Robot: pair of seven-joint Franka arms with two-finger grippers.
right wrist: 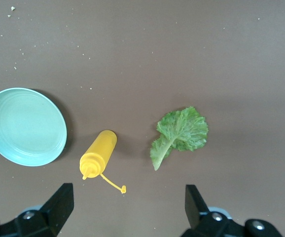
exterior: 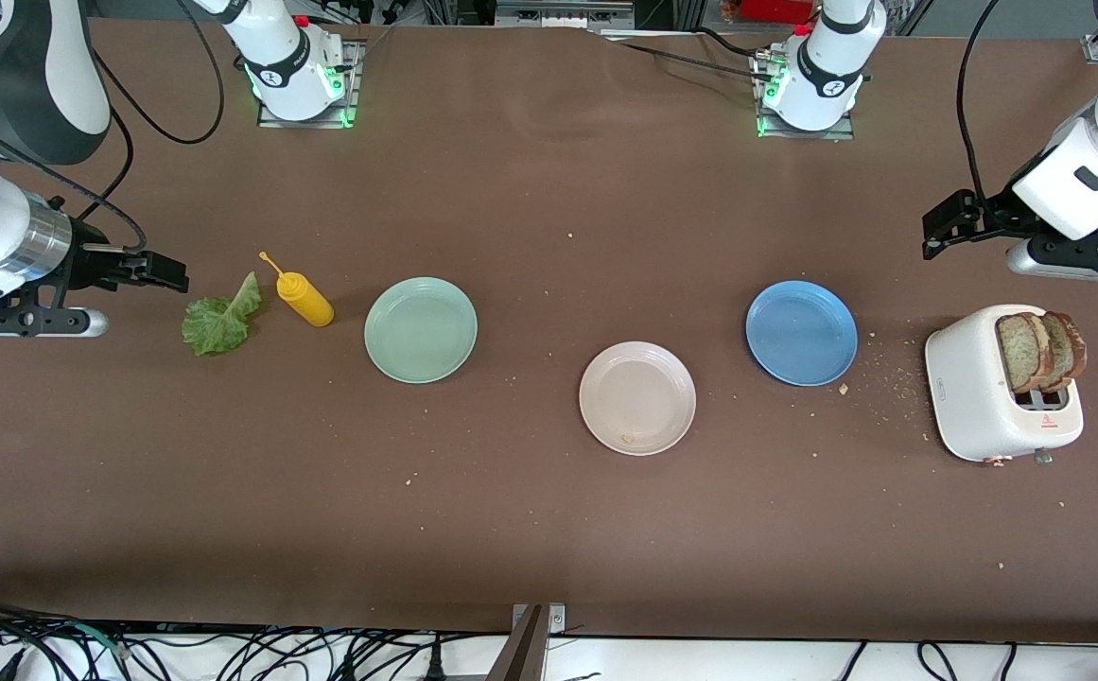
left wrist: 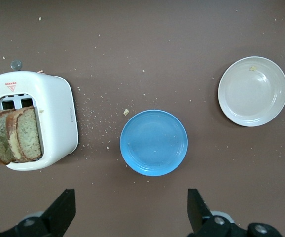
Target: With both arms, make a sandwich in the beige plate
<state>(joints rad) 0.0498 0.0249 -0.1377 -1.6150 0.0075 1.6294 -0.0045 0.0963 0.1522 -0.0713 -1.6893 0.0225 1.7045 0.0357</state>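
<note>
The beige plate (exterior: 637, 398) (left wrist: 252, 91) lies in the middle of the table, bare except for a crumb. Slices of brown bread (exterior: 1040, 352) (left wrist: 12, 136) stick up from a white toaster at the left arm's end. A crinkled green lettuce leaf (exterior: 219, 318) (right wrist: 180, 133) lies flat at the right arm's end. My left gripper (exterior: 941, 227) (left wrist: 131, 200) hangs open and holds nothing, over bare table between the blue plate and the toaster. My right gripper (exterior: 165, 272) (right wrist: 127, 195) is open too, with nothing in it, over bare table beside the lettuce.
A yellow squeeze bottle (exterior: 305, 297) (right wrist: 98, 153) lies on its side between the lettuce and a pale green plate (exterior: 421, 329) (right wrist: 24, 126). A blue plate (exterior: 802, 332) (left wrist: 154, 142) sits beside the white toaster (exterior: 969, 378) (left wrist: 58, 113), with crumbs scattered between them.
</note>
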